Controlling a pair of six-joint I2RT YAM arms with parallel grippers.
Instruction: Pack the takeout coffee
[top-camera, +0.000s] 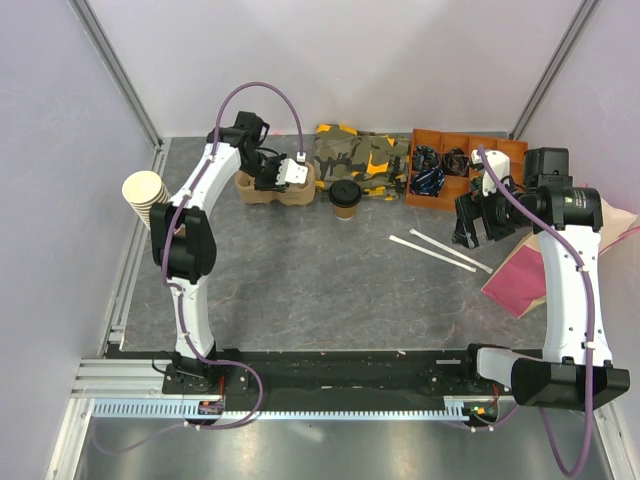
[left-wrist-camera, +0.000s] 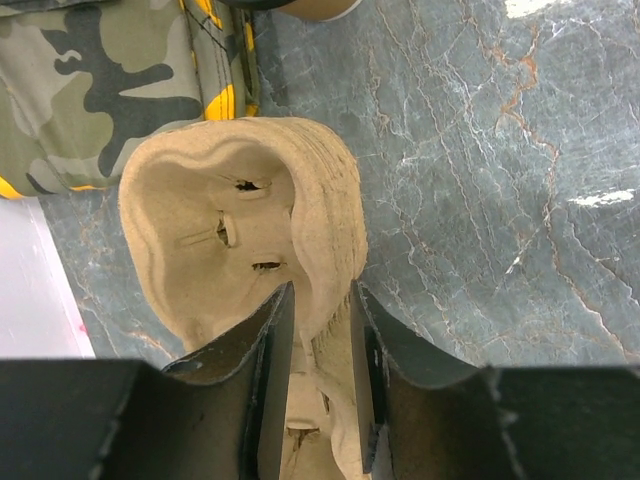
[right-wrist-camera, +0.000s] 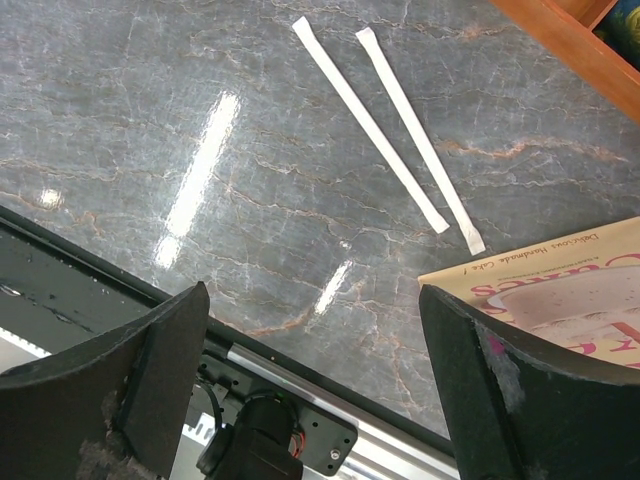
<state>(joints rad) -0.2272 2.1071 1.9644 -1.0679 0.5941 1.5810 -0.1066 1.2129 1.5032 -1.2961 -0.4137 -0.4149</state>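
Position: takeout coffee (top-camera: 345, 197) upright on the counter (top-camera: 320, 300), far side, lid on, just right of the cup carrier (top-camera: 248, 190) and at the near edge of a camouflage cloth (top-camera: 355, 152). We see it apart from the carrier, not in any socket.

Claws: the left claw (left-wrist-camera: 320, 300) is clenched on the carrier, fingers on either side of a pulp wall. The right claw (right-wrist-camera: 312, 310) is released, jaws wide with nothing between them, hovering over bare counter near two wrapped straws (right-wrist-camera: 370, 125), well right of the cup.

Step, as we judge it: steady or reposition the carrier so the cup can go in. To do it well we would make the pinch firm but not crushing, since moulded pulp should flex and may tear at a thin wall. We would slide rather than lift, with an open socket turned toward the cup. The right claw would then take the cup by its body below the lid, upright, and lower it straight down.

Unclear: in the left wrist view only a sliver of the cup's base shows at the top edge, and the carrier's near end is behind the fingers. From above, the left claw covers the carrier's middle, so we cannot count free sockets. Whether the cup is full, we cannot tell.
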